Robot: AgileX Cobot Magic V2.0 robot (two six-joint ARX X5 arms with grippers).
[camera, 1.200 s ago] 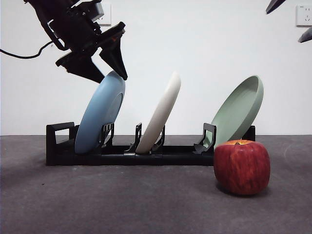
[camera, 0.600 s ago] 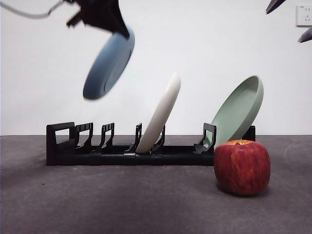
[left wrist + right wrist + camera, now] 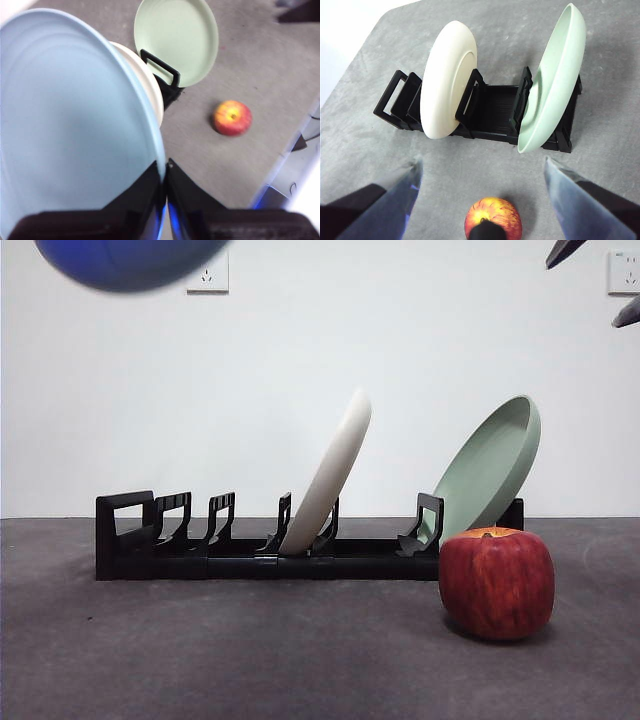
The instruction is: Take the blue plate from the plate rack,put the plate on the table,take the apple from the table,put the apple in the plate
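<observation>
In the front view, a dark grey, slightly rough table [image 3: 200, 660] is seen running back to a plain white wall [image 3: 440, 350] fitted with a socket [image 3: 208, 274]. The long black plate rack [image 3: 250, 540] stands on it, with a cream-white plate [image 3: 328, 475] leaning in a middle slot and a pale green plate [image 3: 492, 465] leaning at the far end; the red apple [image 3: 496, 582], streaked yellow at the stem hollow, rests on the table just in front of the green plate. The blue plate [image 3: 125, 260] is shown only as a dark, blurred arc at the top edge, clear of the rack; half a second ago it hung lower, and a second ago it stood in the rack's near slots. In the left wrist view, the blue plate [image 3: 70, 120] appears large, light blue and matte, its rim pinched between the jaws of the left gripper [image 3: 164, 175], which are pressed almost together. In the right wrist view, the right gripper [image 3: 480, 192] is held above the apple [image 3: 493, 215] with its jaws spread wide, gripping nothing, and the rack [image 3: 490, 107] is seen beyond.
</observation>
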